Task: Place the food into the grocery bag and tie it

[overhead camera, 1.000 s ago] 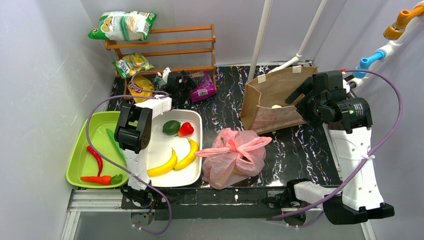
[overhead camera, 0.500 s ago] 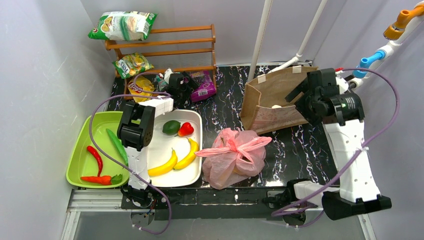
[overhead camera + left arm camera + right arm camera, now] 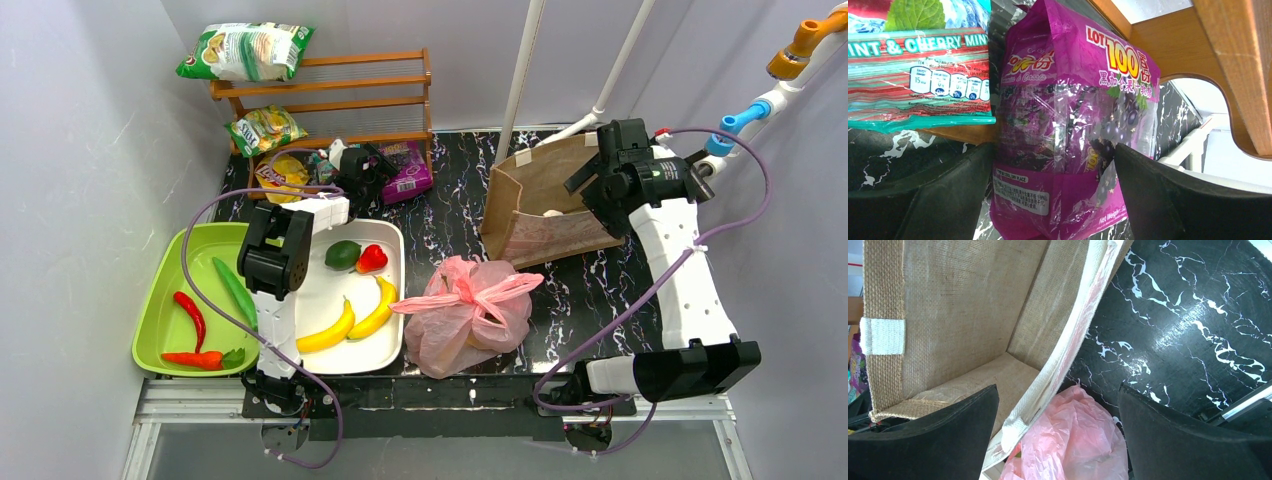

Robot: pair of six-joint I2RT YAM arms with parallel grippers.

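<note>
The pink grocery bag (image 3: 468, 318) sits at the table's front centre, its handles knotted on top, and also shows low in the right wrist view as the grocery bag (image 3: 1073, 442). Two yellow bananas (image 3: 330, 332) lie on the white tray (image 3: 392, 240). My left gripper (image 3: 372, 168) reaches under the wooden rack; in its wrist view the left gripper (image 3: 1054, 150) stands open, fingers wide on either side of a purple candy packet (image 3: 1073, 125). My right gripper (image 3: 590, 188) hangs open over the brown bag (image 3: 545, 195); the right gripper (image 3: 1058, 405) holds nothing.
A green tray (image 3: 165, 300) at the left holds a red chilli, a carrot and a green vegetable. An avocado (image 3: 342, 253) and a red fruit (image 3: 372, 259) share the white tray. The wooden rack (image 3: 330, 90) carries snack bags. White poles (image 3: 520, 70) rise behind the brown bag.
The right arm has swung left and back, its gripper still over the brown bag's mouth. The left arm shifted only slightly near the rack. The pink bag has not moved.
</note>
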